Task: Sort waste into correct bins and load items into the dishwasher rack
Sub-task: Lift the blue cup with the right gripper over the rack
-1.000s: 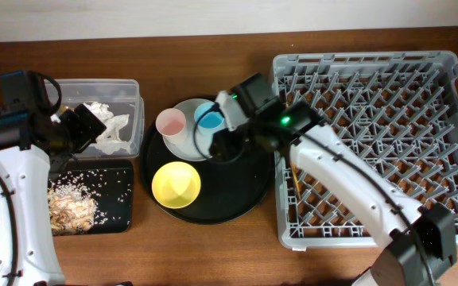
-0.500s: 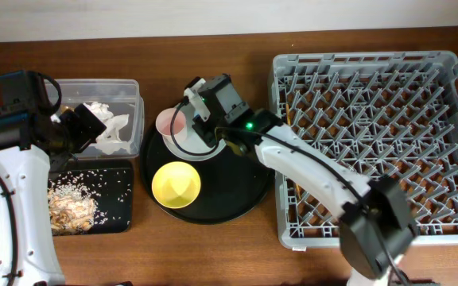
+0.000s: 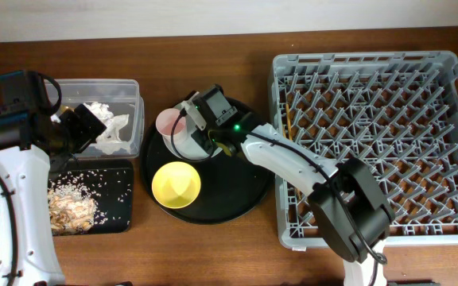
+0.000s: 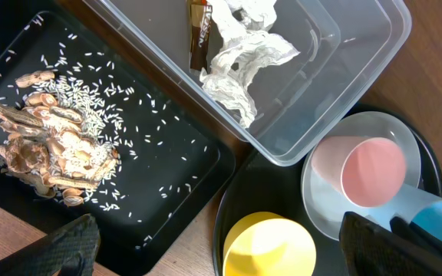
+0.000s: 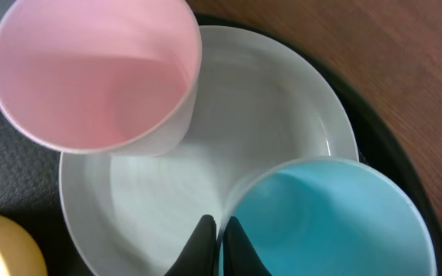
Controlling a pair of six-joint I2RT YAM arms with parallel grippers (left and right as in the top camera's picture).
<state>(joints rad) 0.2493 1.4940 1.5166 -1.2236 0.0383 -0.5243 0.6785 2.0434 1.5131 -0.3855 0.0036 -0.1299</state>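
My right gripper (image 5: 219,230) is shut on the rim of the light-blue cup (image 5: 336,222), one finger inside and one outside. The cup stands on the pale grey plate (image 5: 267,115) next to the pink cup (image 5: 90,77). In the overhead view this gripper (image 3: 205,121) hides the blue cup. The yellow bowl (image 3: 176,184) sits in front of the plate. My left gripper (image 4: 229,257) is open and empty, above the clear tub (image 4: 344,77) and the flat black tray (image 4: 167,153). The tub holds tissue (image 4: 244,61) and the wrapper (image 4: 199,34). The tray holds food scraps (image 4: 44,153).
The plate, cups and bowl rest on a round black tray (image 3: 245,195). The grey dishwasher rack (image 3: 372,230) fills the right side. A thin brown stick shape, possibly the chopsticks (image 3: 288,115), lies in its left part. The tub (image 3: 130,91) is at the far left.
My right gripper moved left from the rack's edge to over the plate and closed on the blue cup's rim. The left arm has not moved.
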